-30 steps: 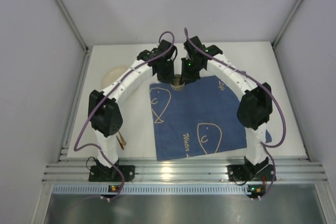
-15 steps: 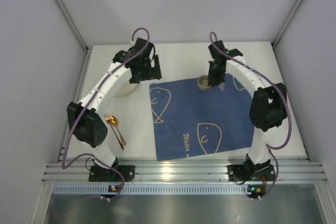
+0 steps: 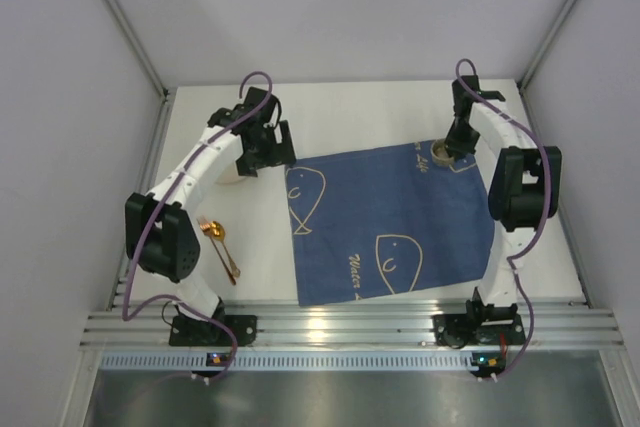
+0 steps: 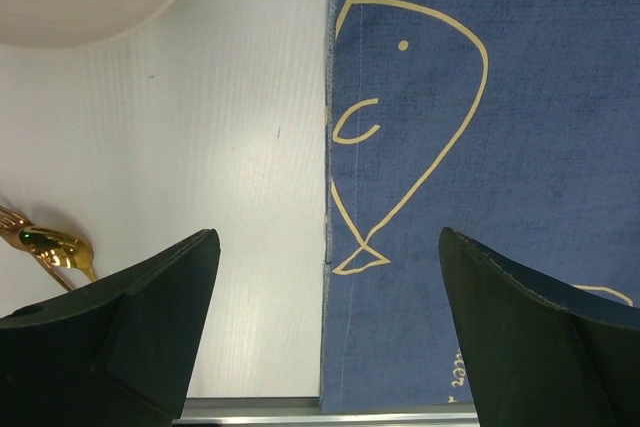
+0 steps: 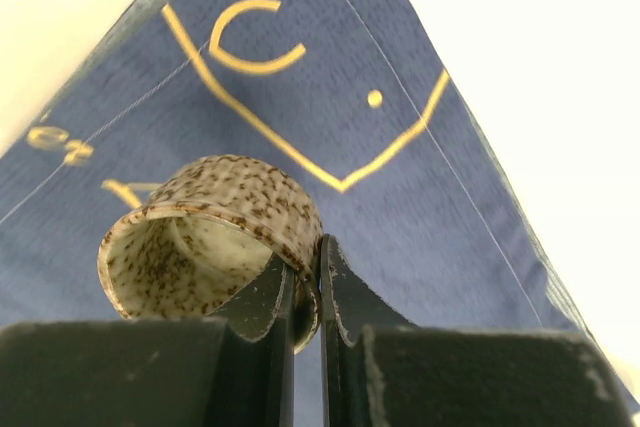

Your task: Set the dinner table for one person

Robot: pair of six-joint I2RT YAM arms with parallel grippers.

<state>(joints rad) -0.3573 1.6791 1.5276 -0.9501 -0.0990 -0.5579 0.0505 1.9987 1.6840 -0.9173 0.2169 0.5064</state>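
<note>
The whole table (image 3: 360,112) is taken in from high above and behind its near edge, looking down and forward. The left wrist view is pointed nearly straight down, close over the left edge of the blue mat (image 4: 480,197). The right wrist view is held low, very close, near the mat's far right corner. The mat is shared by all three.

Left pincer (image 4: 327,239) spread wide, facing down, arm bent. Right pincer (image 5: 305,282) pinching cup (image 5: 205,232) rim, arm extended far.
</note>
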